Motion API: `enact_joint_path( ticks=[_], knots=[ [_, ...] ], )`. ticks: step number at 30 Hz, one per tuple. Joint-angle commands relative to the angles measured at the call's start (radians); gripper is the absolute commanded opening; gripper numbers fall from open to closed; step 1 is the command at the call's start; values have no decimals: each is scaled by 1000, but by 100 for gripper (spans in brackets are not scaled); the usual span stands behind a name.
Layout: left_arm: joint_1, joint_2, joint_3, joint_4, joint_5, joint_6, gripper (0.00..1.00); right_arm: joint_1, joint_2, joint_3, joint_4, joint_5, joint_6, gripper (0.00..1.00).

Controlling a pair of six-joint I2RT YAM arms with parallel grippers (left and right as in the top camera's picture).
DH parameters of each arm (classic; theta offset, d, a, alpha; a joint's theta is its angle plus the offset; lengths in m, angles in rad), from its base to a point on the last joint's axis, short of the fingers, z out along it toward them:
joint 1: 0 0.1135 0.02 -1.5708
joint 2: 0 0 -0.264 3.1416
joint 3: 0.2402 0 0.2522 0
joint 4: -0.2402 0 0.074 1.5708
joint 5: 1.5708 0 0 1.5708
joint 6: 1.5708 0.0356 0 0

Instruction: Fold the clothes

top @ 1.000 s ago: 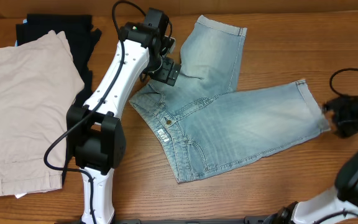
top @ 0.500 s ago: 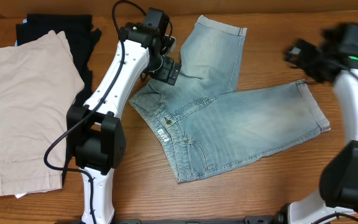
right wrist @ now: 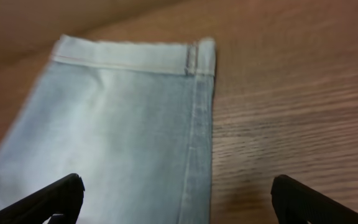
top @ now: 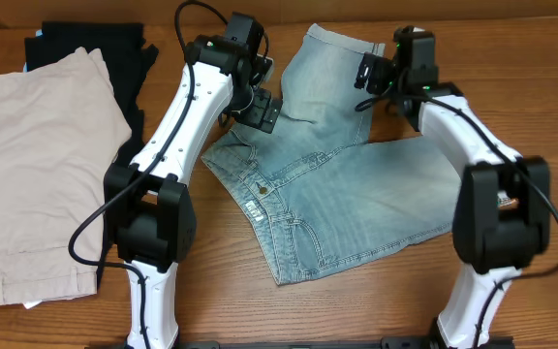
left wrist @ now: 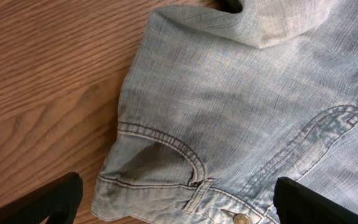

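Broadly, we see a wooden table [top: 376, 310] carrying three garments. The biggest of them by spread is the pair of faded light-blue denim shorts [top: 356, 194]. It lies flat at the middle of the table, between the two arms, with its waistband toward the front left. One leg points to the far edge and the other runs out to the right, partly hidden under the right arm.

Next we see the beige shorts [top: 42, 165] at the left side, well apart from the denim. They lie partly over a black garment [top: 124, 48], which shows behind them at the far left.

The left gripper [top: 263, 109] hangs over the upper left part of the denim shorts, near the waistband corner. In its wrist view we see its fingers [left wrist: 48, 202] spread wide at the frame's lower corners, with nothing held between them (the cloth simply lies below). A front pocket [left wrist: 160, 149] and the waistband button [left wrist: 241, 218] show there.

The right gripper [top: 368, 73] hovers over the far leg. It too is spread wide and holds nothing. The leg's hem [right wrist: 135, 56] lies flat on the wood ahead of it.
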Motion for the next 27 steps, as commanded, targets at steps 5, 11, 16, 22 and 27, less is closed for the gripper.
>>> enact_joint_path(
  ticks=[5, 11, 16, 22, 27],
  knots=[
    [-6, 1, -5, -3, 18, -22, 100, -4, 111, 14, 72, -9, 51, 89],
    [-6, 1, -5, -2, 18, -25, 100, -3, 165, 14, 92, -23, 57, 75],
    [-6, 1, -5, -2, 18, -25, 100, -2, 195, 14, 100, -51, 76, 58],
    [-6, 1, -5, -2, 18, -25, 100, -2, 201, 14, 92, -56, 103, 27],
    [-6, 1, -5, -3, 18, -26, 100, -8, 199, 16, 84, -34, 130, 7]
  ],
)
